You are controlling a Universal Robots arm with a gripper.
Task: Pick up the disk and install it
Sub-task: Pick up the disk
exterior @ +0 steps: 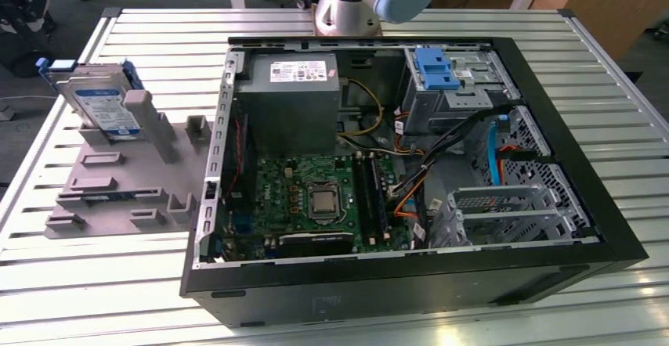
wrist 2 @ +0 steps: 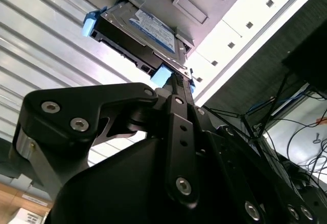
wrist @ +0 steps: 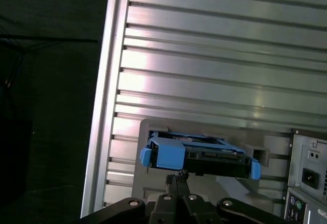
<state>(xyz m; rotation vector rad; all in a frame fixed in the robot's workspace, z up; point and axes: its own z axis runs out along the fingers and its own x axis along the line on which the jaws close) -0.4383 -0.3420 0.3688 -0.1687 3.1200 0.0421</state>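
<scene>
So, exterior view first: the disk (exterior: 99, 102) stands on edge in a grey holder (exterior: 115, 182) on the slatted surface (exterior: 157, 25), right beside the open computer case (exterior: 585, 228), with nothing clamped on it. My guess is it's propped up like that so its blue frame (exterior: 59, 65) is easy to grab. Second wrist view: the gripper (wrist 2: 176, 89) points at the disk (wrist 2: 153, 30), which sits out ahead of its tips. First wrist view: the gripper (wrist: 176, 177) looks closed together on nothing, with the blue frame (wrist: 168, 155) just beyond the tips, apparently not touching.
</scene>
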